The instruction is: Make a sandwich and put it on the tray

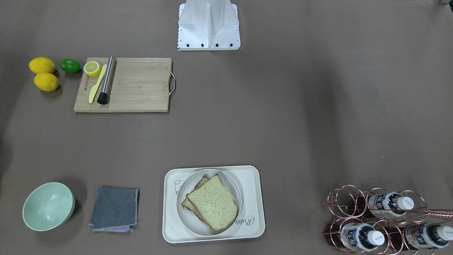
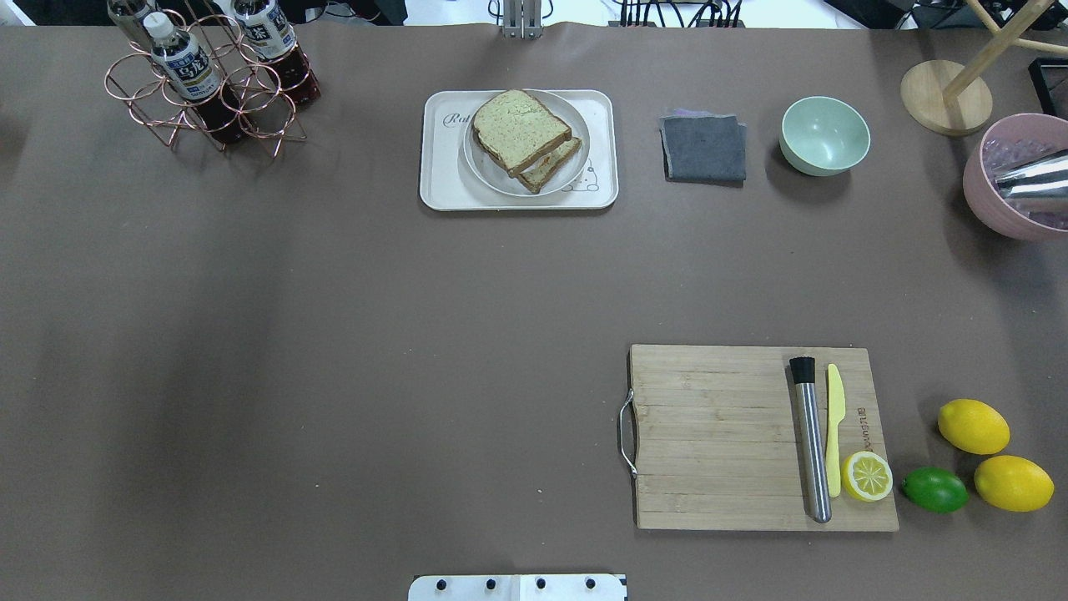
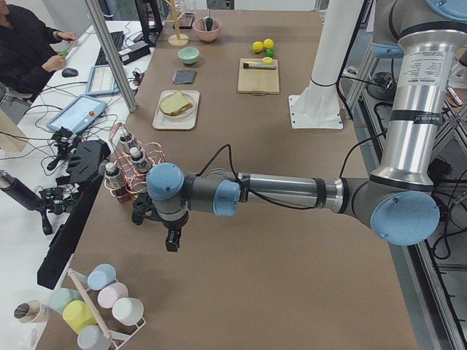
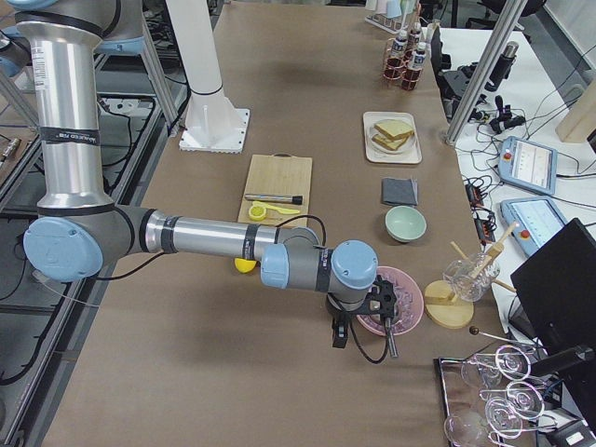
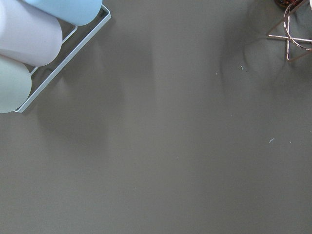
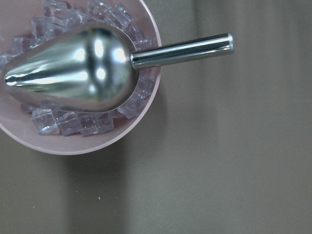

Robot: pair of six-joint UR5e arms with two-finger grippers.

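The sandwich (image 1: 212, 203), two speckled tan bread slices with a trace of orange between them, lies on a round plate (image 1: 230, 184) that sits on the cream tray (image 1: 253, 177). The overhead view shows the sandwich (image 2: 521, 132), plate (image 2: 484, 171) and tray (image 2: 438, 179) at the far middle. My left gripper (image 3: 173, 240) hangs over bare table near the bottle rack, far from the tray. My right gripper (image 4: 340, 335) hangs beside a pink ice bowl (image 4: 391, 312). Both grippers show only in side views; the right one is open, but I cannot tell whether the left one is open or shut.
A wooden cutting board (image 2: 717, 434) holds a steel muddler (image 2: 811, 442), yellow knife (image 2: 834, 434) and lemon half (image 2: 867, 476). Lemons (image 2: 973, 426) and a lime (image 2: 934, 489) lie beside it. A grey cloth (image 2: 703, 148), green bowl (image 2: 824, 134) and copper bottle rack (image 2: 209, 83) stand along the far edge.
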